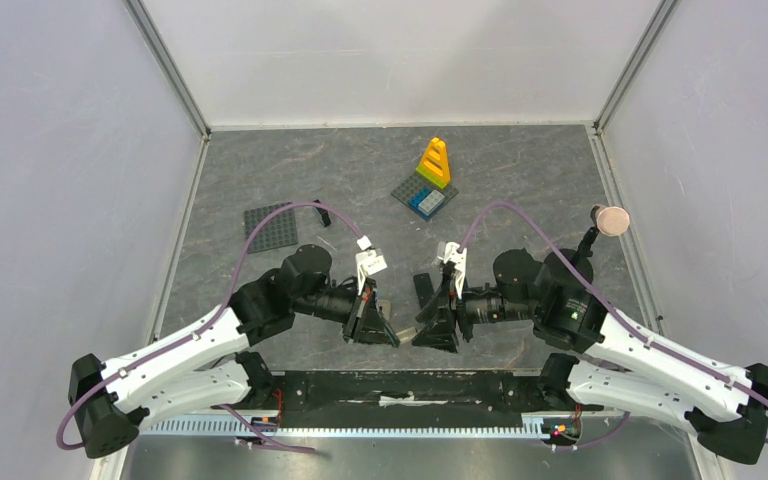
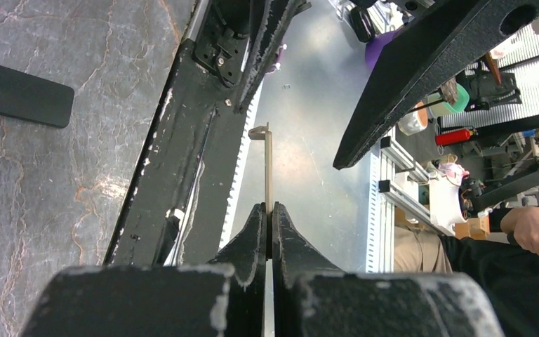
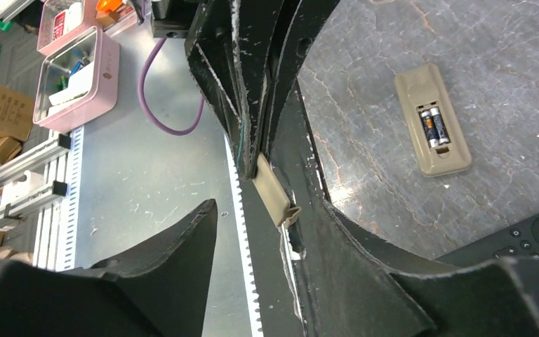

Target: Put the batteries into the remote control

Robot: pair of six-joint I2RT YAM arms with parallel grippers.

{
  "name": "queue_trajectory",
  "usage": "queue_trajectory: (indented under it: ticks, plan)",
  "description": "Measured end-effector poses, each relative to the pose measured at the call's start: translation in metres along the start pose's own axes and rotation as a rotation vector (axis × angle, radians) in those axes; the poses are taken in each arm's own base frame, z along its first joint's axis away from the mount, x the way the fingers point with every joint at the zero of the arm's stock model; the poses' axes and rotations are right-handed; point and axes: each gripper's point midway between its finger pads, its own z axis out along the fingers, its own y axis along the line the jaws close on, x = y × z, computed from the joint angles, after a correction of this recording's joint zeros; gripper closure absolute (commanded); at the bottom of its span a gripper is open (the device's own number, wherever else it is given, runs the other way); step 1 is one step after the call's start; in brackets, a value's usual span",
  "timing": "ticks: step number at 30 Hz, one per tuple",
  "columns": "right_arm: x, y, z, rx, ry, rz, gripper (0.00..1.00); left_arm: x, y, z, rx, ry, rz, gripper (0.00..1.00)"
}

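Right wrist view puts the remote [image 3: 443, 158] at 2 o'clock on the desk [image 3: 505, 63], batteries [image 3: 431, 126] seated inside, so the left tool [image 2: 268, 214] clenches the cover [image 3: 272, 191] between the released right tool's [image 3: 260, 239] fingers, probably for regripping.

Left arm [image 1: 175, 352] and right arm [image 1: 652, 360]: white shells, black joints. A purple cable [image 3: 142, 88] trails each. Black claw fingers [image 2: 249, 240] are scuffed white.
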Motion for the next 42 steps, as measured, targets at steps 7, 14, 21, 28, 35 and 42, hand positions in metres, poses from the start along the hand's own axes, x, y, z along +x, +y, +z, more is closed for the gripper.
queue_trajectory:
  ticks: [7,14,21,28,35,42]
  plan:
    - [0.009,0.001,0.004,-0.024,0.030,0.012,0.56,0.003,0.002,-0.001,-0.003,0.013,0.010,0.98]
    - [0.021,-0.005,0.011,-0.025,0.060,0.037,0.68,0.003,0.000,-0.002,0.001,0.007,0.020,0.98]
    - [0.024,-0.003,0.014,-0.040,0.061,0.062,0.69,0.002,-0.003,-0.005,0.004,-0.002,0.030,0.98]
    - [0.020,-0.002,0.017,-0.055,0.032,0.079,0.59,0.002,-0.003,-0.005,0.006,-0.003,0.033,0.98]
    - [0.016,0.000,0.019,-0.069,0.000,0.094,0.68,0.001,-0.004,-0.006,0.007,-0.006,0.038,0.98]
    - [0.014,0.003,0.020,-0.085,-0.019,0.111,0.99,0.002,-0.005,-0.007,0.012,-0.005,0.054,0.95]
